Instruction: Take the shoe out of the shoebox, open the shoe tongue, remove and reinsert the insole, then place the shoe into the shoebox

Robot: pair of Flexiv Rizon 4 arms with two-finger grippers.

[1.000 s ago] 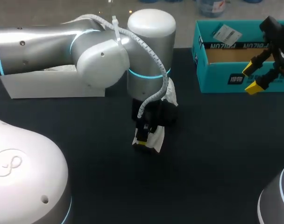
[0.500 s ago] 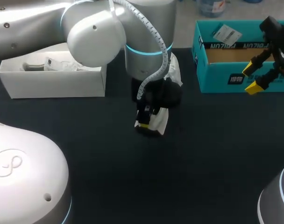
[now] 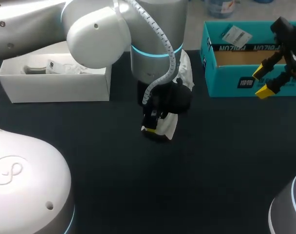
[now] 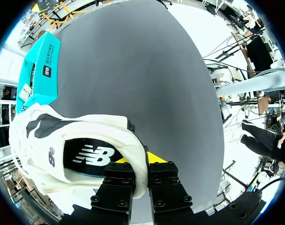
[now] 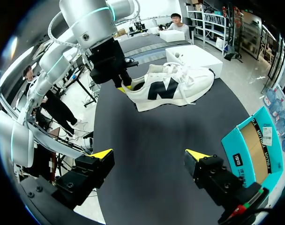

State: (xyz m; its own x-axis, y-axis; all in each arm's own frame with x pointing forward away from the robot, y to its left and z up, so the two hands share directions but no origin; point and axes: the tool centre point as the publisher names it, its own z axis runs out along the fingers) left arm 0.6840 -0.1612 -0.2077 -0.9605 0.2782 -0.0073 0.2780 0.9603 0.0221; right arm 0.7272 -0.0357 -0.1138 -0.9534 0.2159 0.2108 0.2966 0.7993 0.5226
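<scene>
A white sneaker (image 3: 166, 127) with a dark side logo is held in the air above the middle of the black table, its toe pointing toward the far edge. My left gripper (image 3: 150, 128) comes down from above and is shut on the heel collar; in the left wrist view the white collar (image 4: 138, 164) is pinched between the two fingers, with the shoe (image 4: 53, 140) stretching ahead. The right wrist view shows the whole shoe (image 5: 170, 86) side-on, held at the heel by the left gripper (image 5: 123, 86). My right gripper (image 3: 261, 82) hangs open and empty in front of the teal shoebox (image 3: 226, 83).
The teal shoebox (image 5: 252, 145) stands open at the far right, its brown floor showing. A white box (image 3: 55, 87) with paper inside sits at the far left. Bare black tabletop (image 3: 196, 185) stretches across the front.
My left arm has lifted straight up with the shoe in its grip, uncovering the white box. The right arm has stayed put.
</scene>
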